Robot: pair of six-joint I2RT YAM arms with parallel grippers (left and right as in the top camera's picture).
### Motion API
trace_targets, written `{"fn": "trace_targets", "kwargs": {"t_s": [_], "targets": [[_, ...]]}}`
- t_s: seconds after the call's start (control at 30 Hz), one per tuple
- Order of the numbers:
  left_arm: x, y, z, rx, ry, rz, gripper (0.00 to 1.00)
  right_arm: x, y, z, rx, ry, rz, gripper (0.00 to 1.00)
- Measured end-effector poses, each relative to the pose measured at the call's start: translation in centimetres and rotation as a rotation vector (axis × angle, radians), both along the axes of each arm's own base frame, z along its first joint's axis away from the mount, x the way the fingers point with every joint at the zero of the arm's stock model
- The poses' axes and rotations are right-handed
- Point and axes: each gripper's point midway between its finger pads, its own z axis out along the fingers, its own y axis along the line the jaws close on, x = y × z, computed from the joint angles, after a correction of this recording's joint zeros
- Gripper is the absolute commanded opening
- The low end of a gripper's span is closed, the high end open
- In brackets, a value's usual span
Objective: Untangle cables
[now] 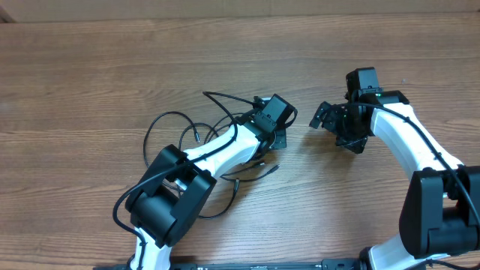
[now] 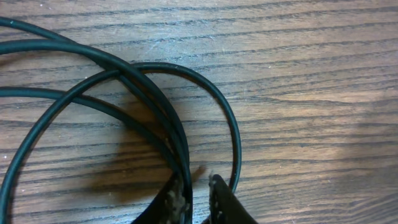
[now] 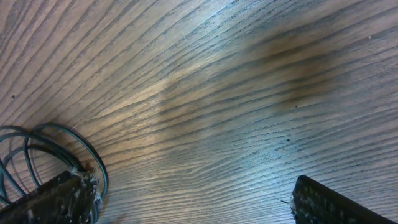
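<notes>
1. Left claw: the jaws stand nearly together, with only a narrow slit of wood showing between them. Black strands run down to that slit along the inner edge of one finger. I cannot tell whether a strand is actually pinched.
2. Right claw: spread fully wide, with nothing between the jaws, over bare table.
3. Cables: a loose tangle of thin black loops lying flat on the wood. It begins at the left claw and spreads left and toward the near edge, partly under the left arm. One strand arcs off to the far side.
4. Long axis: seen from above, the tangle runs roughly left to right, with its right end at the left claw.
5. Nearer arm: the left claw is at the tangle itself. The right claw sits to the right of it, near but apart, with a strip of bare wood between them. In the right wrist view the loops show only at the left margin.
6. Judgement: the coming move turns on that gap. If the left claw secures a strand, the right claw would have to travel left to reach a second one, then draw it along the left-right line. The risk is taking two crossed strands at once and tightening the tangle.
</notes>
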Motion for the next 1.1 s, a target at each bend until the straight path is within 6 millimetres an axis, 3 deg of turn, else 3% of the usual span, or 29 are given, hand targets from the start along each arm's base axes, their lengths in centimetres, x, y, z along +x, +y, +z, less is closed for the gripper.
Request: {"fn": "trace_targets", "kwargs": {"t_s": [0.13, 0.23, 0.57, 0.83, 0.97, 1.03, 1.1], "targets": [[-0.1, 0.1, -0.1, 0.004, 0.001, 0.002, 0.12, 0.0, 0.0, 0.0, 0.000, 0.000, 0.000, 1.00], [-0.1, 0.2, -0.1, 0.005, 0.001, 0.003, 0.04, 0.0, 0.0, 0.0, 0.000, 0.000, 0.000, 1.00], [-0.4, 0.4, -0.1, -0.005, 0.030, -0.004, 0.04, 0.0, 0.0, 0.0, 0.000, 0.000, 0.000, 1.00], [-1.9, 2.6, 3.7, -0.042, 0.104, 0.009, 0.04, 0.0, 0.0, 0.0, 0.000, 0.000, 0.000, 1.00], [-3.4, 3.5, 3.3, -0.005, 0.165, 0.001, 0.04, 0.0, 0.0, 0.0, 0.001, 0.000, -0.001, 1.00], [-4.0, 3.9, 3.1, 0.016, 0.188, -0.010, 0.16, 0.0, 0.0, 0.0, 0.000, 0.000, 0.000, 1.00], [-4.2, 4.0, 3.0, 0.022, 0.194, -0.024, 0.36, 0.0, 0.0, 0.0, 0.000, 0.000, 0.000, 1.00]]}}
